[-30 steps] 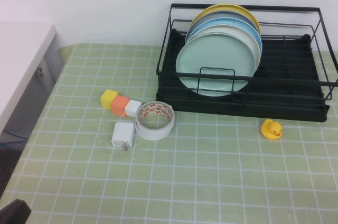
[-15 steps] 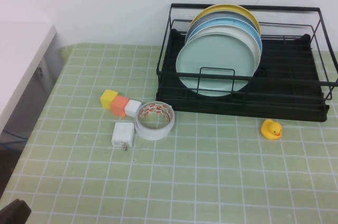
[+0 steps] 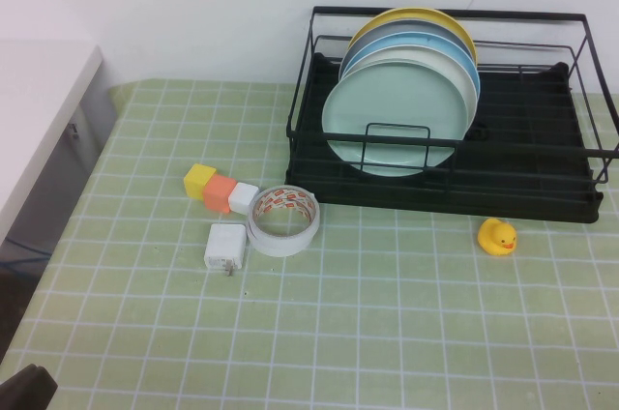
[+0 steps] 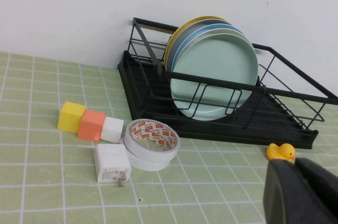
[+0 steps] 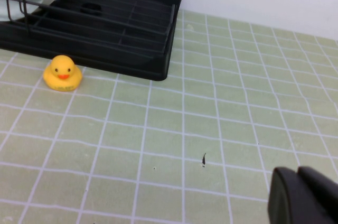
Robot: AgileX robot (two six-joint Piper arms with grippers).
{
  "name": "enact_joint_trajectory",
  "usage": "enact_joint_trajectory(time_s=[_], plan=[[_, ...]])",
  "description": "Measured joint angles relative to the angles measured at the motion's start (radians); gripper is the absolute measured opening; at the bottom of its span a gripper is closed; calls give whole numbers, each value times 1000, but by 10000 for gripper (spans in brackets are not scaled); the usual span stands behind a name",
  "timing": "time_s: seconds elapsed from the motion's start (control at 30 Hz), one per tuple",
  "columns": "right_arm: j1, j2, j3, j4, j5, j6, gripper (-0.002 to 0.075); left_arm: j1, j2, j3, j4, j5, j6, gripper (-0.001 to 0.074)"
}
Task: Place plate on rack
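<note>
While plate (image 3: 397, 122) sits racked, both pincers (image 4: 298, 192) (image 5: 303, 195) parked near edge.

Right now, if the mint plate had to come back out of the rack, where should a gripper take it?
Probably the plate by its exposed top rim, from above: it stands on edge, frontmost in the rack, wire crossing its lower half. Left gripper and right gripper sit parked near the table's front.
</note>
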Motion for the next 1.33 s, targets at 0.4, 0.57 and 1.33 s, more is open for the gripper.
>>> enact_joint_trajectory(time_s=[0.4, 0.57, 1.33], plan=[[0, 0, 0, 0, 2, 0, 11, 212, 0, 127, -9, 64, 2, -1], [0, 0, 0, 0, 2, 0, 11, 330, 0, 139, -9, 88, 52, -1], [0, 0, -2, 1, 4, 0, 11, 477, -63, 137, -81, 138, 245, -1]])
